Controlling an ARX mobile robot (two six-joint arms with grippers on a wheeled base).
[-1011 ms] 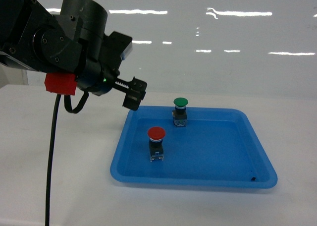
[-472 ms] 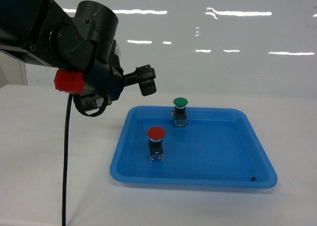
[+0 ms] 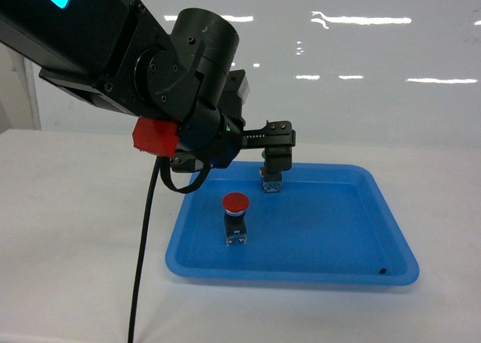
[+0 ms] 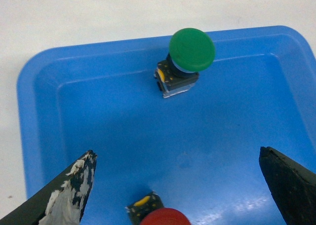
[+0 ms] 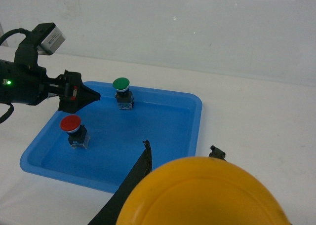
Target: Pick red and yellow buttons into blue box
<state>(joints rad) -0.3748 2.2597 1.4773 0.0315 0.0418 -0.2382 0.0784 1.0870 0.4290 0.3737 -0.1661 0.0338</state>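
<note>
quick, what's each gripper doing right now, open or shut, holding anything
Left gripper: open and empty, over the blue tray above the red button.
Right gripper: shut on the yellow button.

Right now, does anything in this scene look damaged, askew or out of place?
Mostly tidy: the red button and green button stand upright in the tray. Two small oddities: the left gripper has whitish, worn patches on one finger, and a dark speck sits in the tray's corner.

Bright, even light — wall glare
</note>
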